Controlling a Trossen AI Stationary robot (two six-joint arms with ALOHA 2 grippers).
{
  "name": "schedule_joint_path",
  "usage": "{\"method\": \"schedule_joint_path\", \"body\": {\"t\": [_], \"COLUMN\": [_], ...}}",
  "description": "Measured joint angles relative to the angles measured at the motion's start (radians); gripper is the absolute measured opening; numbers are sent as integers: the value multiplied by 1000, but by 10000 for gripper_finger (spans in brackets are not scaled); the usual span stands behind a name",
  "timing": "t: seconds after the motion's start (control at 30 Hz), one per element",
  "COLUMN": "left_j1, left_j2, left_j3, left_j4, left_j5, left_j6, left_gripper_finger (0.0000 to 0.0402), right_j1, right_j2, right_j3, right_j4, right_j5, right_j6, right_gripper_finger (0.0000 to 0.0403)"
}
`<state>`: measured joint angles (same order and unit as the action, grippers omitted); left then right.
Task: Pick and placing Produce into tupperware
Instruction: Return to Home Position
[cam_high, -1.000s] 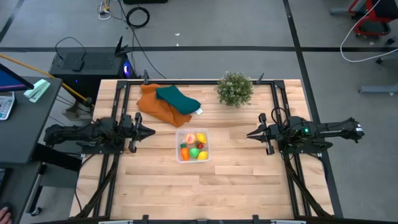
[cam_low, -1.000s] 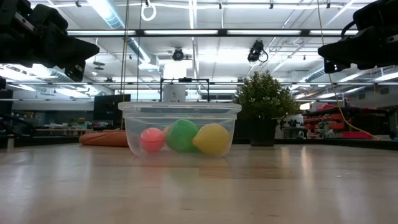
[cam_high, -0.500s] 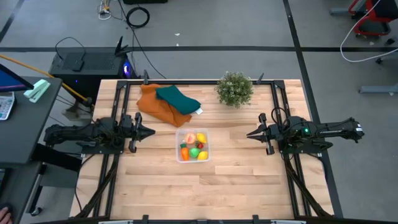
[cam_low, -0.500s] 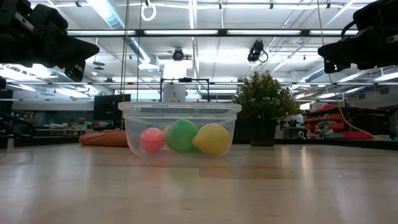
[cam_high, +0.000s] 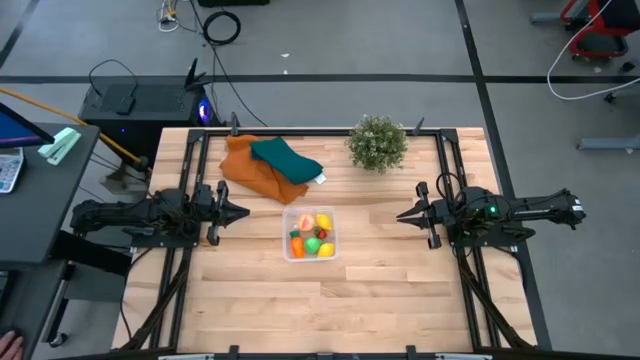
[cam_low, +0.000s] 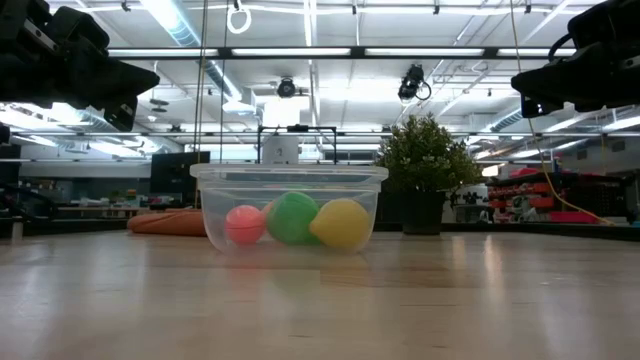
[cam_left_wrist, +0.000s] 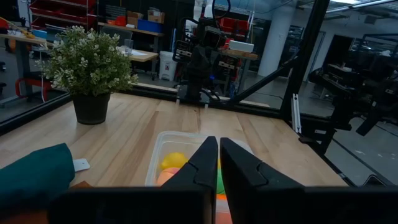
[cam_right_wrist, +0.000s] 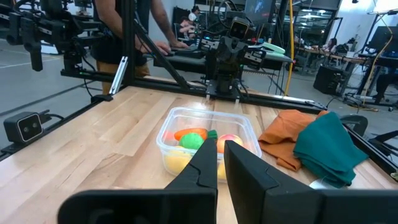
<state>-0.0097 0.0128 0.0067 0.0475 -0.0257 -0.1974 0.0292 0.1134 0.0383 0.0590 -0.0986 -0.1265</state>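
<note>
The clear square tupperware (cam_high: 310, 234) stands on its base at the table's middle, with the produce inside: yellow (cam_high: 323, 221), green (cam_high: 314, 243), orange (cam_high: 297, 246) and peach pieces. In the low view the tub (cam_low: 288, 205) shows a pink, a green and a yellow piece. My left gripper (cam_high: 243, 211) hovers left of the tub, shut and empty, pointing toward it (cam_left_wrist: 219, 155). My right gripper (cam_high: 402, 214) hovers right of the tub, shut and empty (cam_right_wrist: 220, 155).
An orange cloth with a teal cloth on it (cam_high: 270, 164) lies near the far edge, left of centre. A potted plant (cam_high: 378, 143) stands at the far edge. Bare wood lies toward the near edge. People show in the room behind, in the right wrist view.
</note>
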Motion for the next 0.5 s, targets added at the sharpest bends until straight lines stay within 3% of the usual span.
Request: {"method": "schedule_joint_path", "body": {"t": [0.5], "left_j1": [0], "left_j2": [0], "left_j3": [0], "left_j4": [0], "left_j5": [0], "left_j6": [1], "left_gripper_finger": [33], "right_j1": [0], "right_j2": [0], "right_j3": [0], "right_j4": [0], "right_j5": [0], "right_j6": [0], "right_gripper_finger": [0]}}
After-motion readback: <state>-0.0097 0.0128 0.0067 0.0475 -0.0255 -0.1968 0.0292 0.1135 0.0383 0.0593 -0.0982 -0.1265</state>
